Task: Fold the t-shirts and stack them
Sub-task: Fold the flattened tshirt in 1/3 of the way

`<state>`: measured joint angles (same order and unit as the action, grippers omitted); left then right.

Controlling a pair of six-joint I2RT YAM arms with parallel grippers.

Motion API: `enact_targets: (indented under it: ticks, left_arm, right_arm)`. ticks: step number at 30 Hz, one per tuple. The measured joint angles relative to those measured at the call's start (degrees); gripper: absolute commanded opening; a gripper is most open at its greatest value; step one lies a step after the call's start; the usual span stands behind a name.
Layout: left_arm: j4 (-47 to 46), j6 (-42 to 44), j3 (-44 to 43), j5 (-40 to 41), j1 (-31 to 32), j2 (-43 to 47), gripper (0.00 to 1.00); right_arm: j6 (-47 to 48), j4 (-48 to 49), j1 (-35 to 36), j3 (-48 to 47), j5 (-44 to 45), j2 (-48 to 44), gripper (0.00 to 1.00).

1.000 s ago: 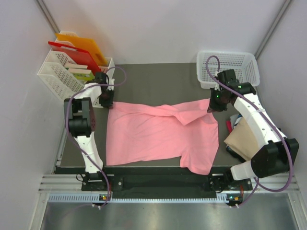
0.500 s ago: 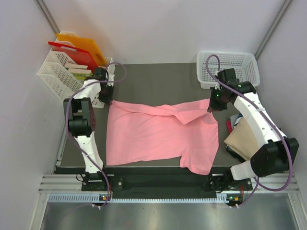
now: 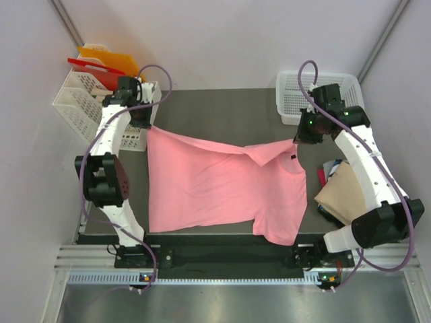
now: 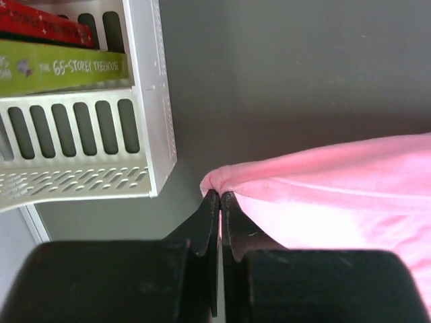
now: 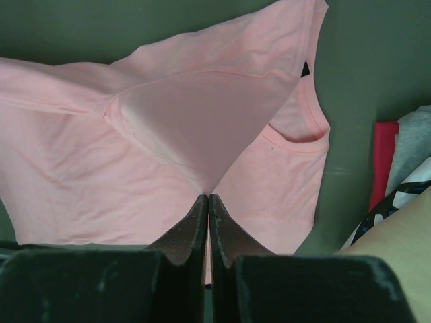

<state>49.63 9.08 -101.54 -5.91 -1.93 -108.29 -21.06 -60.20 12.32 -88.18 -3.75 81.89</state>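
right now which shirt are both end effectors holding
The salmon-pink t-shirt, spread out and pinched at its two far corners; the tan one lies apart on the right, ungripped.

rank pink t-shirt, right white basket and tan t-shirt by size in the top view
1. pink t-shirt
2. white basket
3. tan t-shirt, though the right arm hides part of it

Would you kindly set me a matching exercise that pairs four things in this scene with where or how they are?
1. pink t-shirt
2. tan t-shirt
3. white mesh basket
4. left end effector

A. far right corner of the table
B. shut on a cloth corner
C. spread across the middle
D. piled at the right edge

Pairs: 1-C, 2-D, 3-A, 4-B.
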Motion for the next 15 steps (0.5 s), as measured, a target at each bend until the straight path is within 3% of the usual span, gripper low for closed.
enact_targets:
  ticks: [6,15]
  left_arm:
    - [1.62,1.36,8.35,-0.52,0.11,7.06,0.0]
    - [5.25,1.62,14.43,-2.14,0.24,10.1,0.0]
  right_arm:
    - [-0.44,-1.4,-0.02,2.4,0.02,-3.72,0.0]
    - [-0.63,-5.05,-0.07,4.92,1.57,-7.37,0.0]
